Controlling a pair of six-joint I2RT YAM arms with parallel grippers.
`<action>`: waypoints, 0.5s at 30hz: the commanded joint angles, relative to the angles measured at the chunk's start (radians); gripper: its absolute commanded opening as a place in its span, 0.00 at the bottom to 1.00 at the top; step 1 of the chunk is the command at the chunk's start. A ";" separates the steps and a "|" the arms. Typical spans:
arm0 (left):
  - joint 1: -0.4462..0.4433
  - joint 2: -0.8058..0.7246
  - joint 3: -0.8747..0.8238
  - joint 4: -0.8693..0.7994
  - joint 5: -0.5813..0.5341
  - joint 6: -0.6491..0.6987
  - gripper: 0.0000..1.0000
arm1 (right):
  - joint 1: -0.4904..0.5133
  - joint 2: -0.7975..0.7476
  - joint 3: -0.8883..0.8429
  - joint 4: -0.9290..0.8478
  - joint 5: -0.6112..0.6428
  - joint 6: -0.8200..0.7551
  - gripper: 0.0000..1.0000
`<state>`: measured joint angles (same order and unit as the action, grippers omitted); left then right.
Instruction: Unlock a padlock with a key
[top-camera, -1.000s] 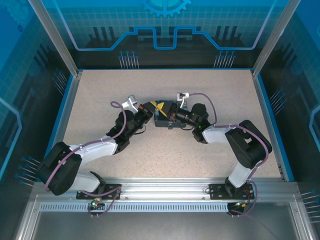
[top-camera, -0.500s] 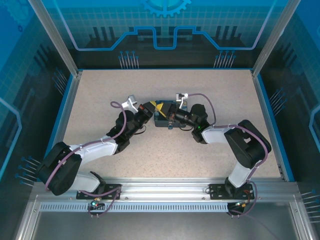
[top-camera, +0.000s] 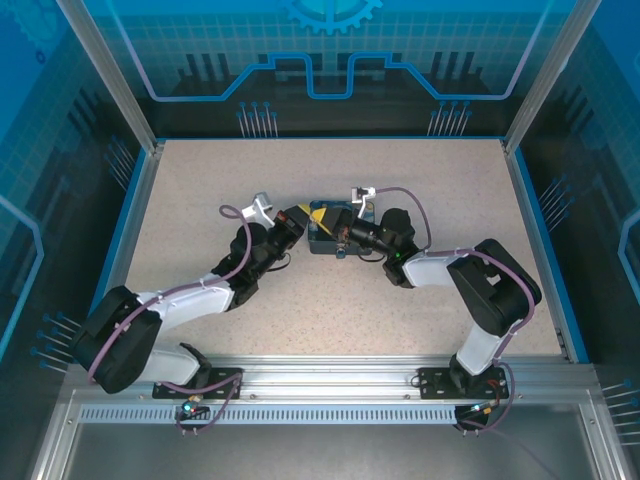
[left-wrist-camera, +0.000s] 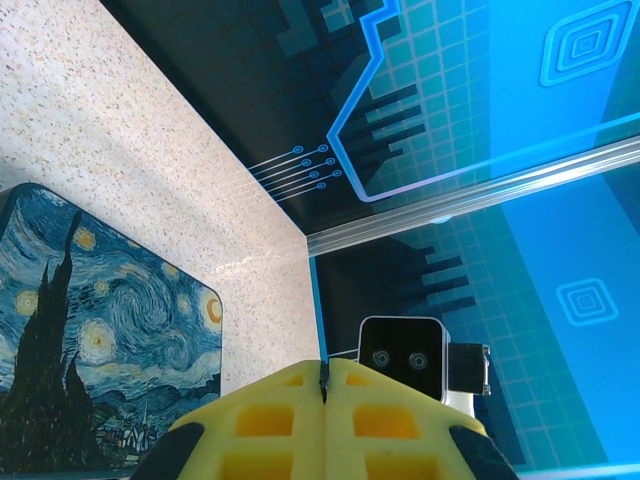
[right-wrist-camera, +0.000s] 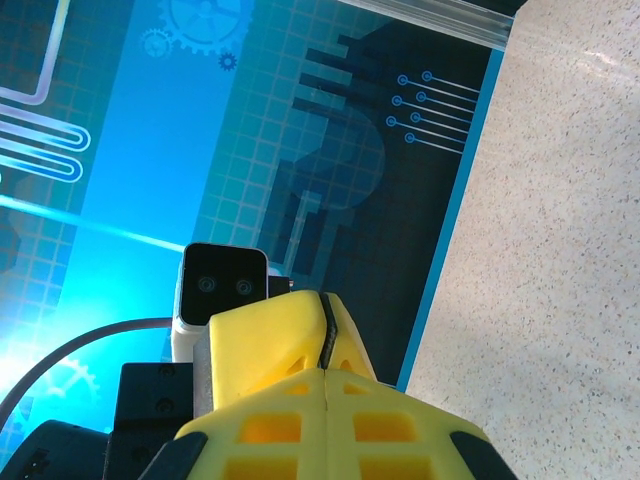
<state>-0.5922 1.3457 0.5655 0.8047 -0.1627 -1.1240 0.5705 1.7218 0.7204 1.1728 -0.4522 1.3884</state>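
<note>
Left claw (left-wrist-camera: 323, 372) is closed, yellow fingers (left-wrist-camera: 270, 410) pressed flat together along one seam. Right claw (right-wrist-camera: 323, 325) is also shut, pad to pad. Can't tell from either wrist view whether anything thin is pinched in there.

Padlock (top-camera: 339, 252): from above it's a tiny dark speck at the near edge of the tin (top-camera: 326, 236). It's too small to tell the shackle state or whether anything touches it.

Tin lies flat, lid up, with a swirly blue-and-yellow painting on the lid. Left claw is above the tin at its left end, tip over the far-left corner. Right claw reaches over it from the right, tip above the left end, close to the left claw's tip.

In the left wrist view the tin lid sits lower left of the fingers, and the other arm's camera module (left-wrist-camera: 403, 355) is just past the fingertips, right of the tin.

Worktop (top-camera: 200, 180) under the tin is speckled beige. Blue printed wall panels (top-camera: 330, 50) stand well behind the tin.
</note>
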 joint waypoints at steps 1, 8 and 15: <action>-0.008 -0.041 -0.015 0.013 -0.029 0.024 0.00 | -0.002 0.008 0.009 0.007 -0.004 -0.005 0.00; -0.008 -0.051 -0.010 -0.001 -0.003 0.037 0.00 | -0.005 0.010 0.030 -0.006 -0.031 -0.008 0.00; -0.008 -0.063 -0.015 -0.021 0.001 0.047 0.00 | -0.018 0.001 0.037 -0.028 -0.056 -0.015 0.00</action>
<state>-0.5941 1.3170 0.5636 0.7704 -0.1638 -1.1164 0.5644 1.7218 0.7341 1.1614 -0.4877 1.3876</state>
